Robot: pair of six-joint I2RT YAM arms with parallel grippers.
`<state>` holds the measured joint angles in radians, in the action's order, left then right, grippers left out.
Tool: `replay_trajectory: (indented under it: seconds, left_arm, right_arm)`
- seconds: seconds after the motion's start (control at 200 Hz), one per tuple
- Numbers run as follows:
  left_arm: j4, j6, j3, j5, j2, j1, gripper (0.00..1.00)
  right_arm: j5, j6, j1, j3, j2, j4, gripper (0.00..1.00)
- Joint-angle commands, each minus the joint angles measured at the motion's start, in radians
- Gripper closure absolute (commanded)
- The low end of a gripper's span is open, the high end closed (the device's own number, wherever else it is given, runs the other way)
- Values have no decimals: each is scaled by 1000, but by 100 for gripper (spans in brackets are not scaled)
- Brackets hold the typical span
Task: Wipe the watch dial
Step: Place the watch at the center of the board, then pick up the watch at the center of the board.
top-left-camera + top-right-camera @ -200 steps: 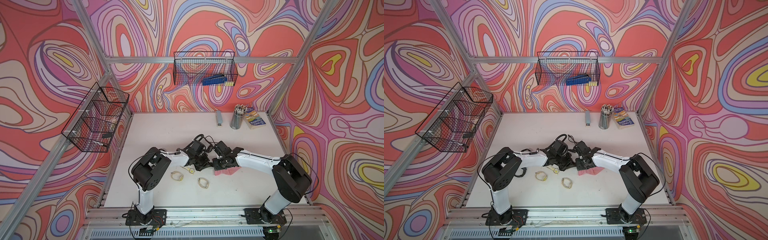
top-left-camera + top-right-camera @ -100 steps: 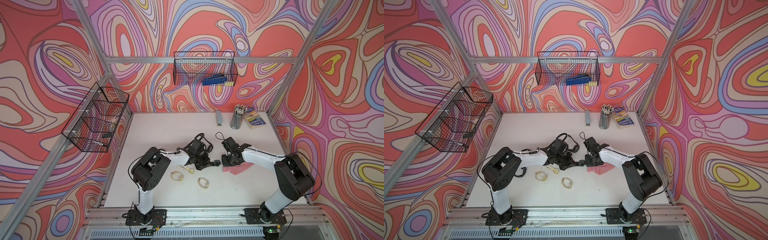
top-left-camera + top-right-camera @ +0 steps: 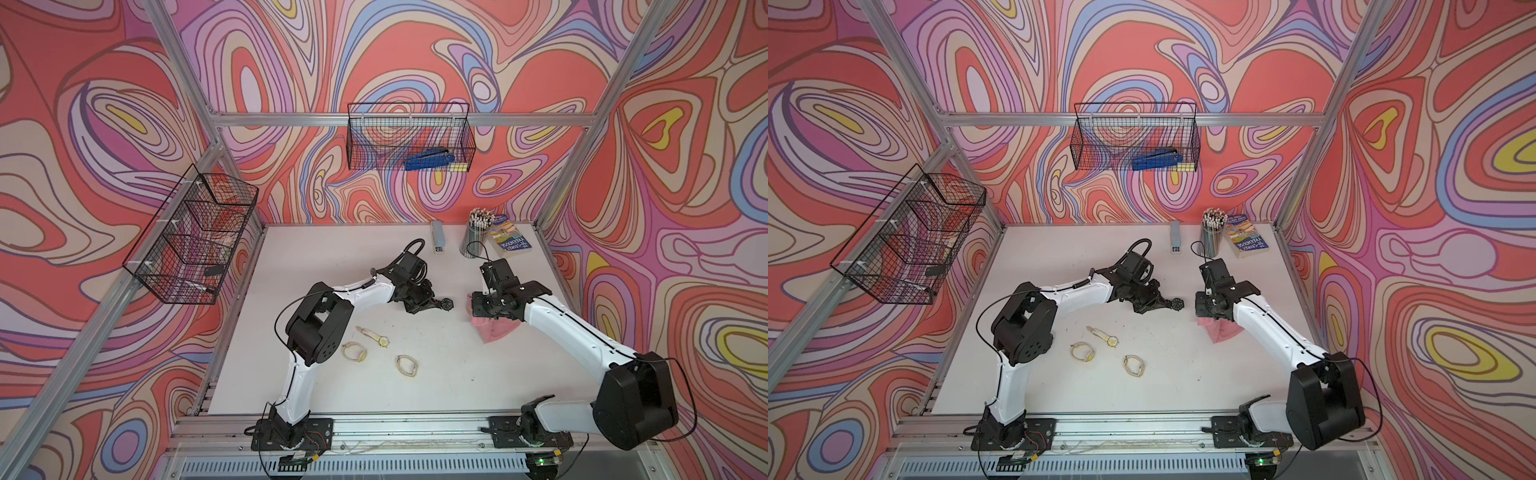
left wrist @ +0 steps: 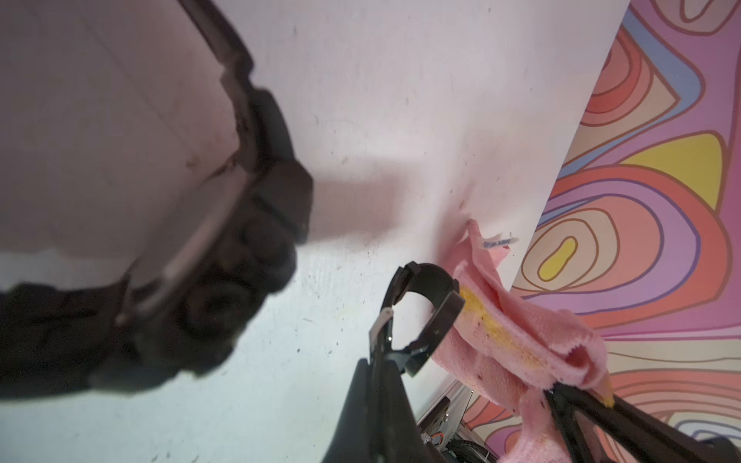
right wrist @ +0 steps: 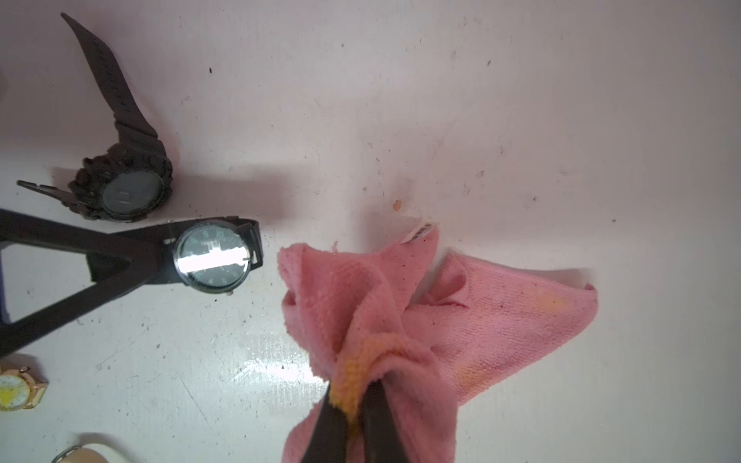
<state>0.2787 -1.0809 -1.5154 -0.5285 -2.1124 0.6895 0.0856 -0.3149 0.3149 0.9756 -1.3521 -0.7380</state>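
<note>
The left gripper [image 3: 436, 305] is pinched tight on a black watch [image 3: 446, 304] and holds it near the middle of the tabletop [image 3: 332, 257]. The dial [image 5: 212, 256] faces up. The right gripper [image 5: 353, 405] is clamped on a bunched pink cloth [image 5: 501, 320], whose loose end lies on the tabletop toward the right edge. The cloth hangs just beside the dial, with a small gap between them. A chunkier black watch [image 5: 124, 192] lies flat close by. Three gold watches [image 3: 354, 352] lie nearer the front edge.
</note>
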Motion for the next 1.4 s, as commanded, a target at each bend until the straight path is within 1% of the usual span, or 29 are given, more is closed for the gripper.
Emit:
replay_trajectory:
  seconds: [0.0,0.265,0.351,0.491,0.616,0.686,0.781,1.007,1.192,1.277,1.397]
  left_arm:
    - [116,35,-41,-17,-54,-11,100]
    - [135,38,-66,-24,-92,-30,100]
    - [144,44,-73,-25,-92,-30,92]
    - [159,59,-71,-3,-67,-30,67]
    - [194,82,-52,45,-17,-30,50]
    - [204,93,-28,66,17,-30,44]
    - [218,104,5,81,55,-30,39]
    - [259,115,91,113,156,-30,38]
    - [357,135,177,120,281,-28,39]
    - [399,124,243,124,347,-28,40]
    - [382,84,356,112,425,-24,42]
  right_arm:
    - [-21,3,1,-30,2,-3,100]
    - [-54,-19,1,-77,5,34,100]
    - [-56,-22,1,-80,2,35,100]
    - [-59,-26,1,-84,7,36,100]
    - [-46,-28,1,-91,16,32,100]
    - [-47,-29,1,-87,17,23,100]
    - [-50,-28,1,-85,16,22,100]
    - [-54,-31,1,-93,40,19,100]
    - [-55,-31,1,-101,50,31,100]
    - [-68,-36,1,-109,52,50,100]
    - [-85,-39,1,-125,46,77,100]
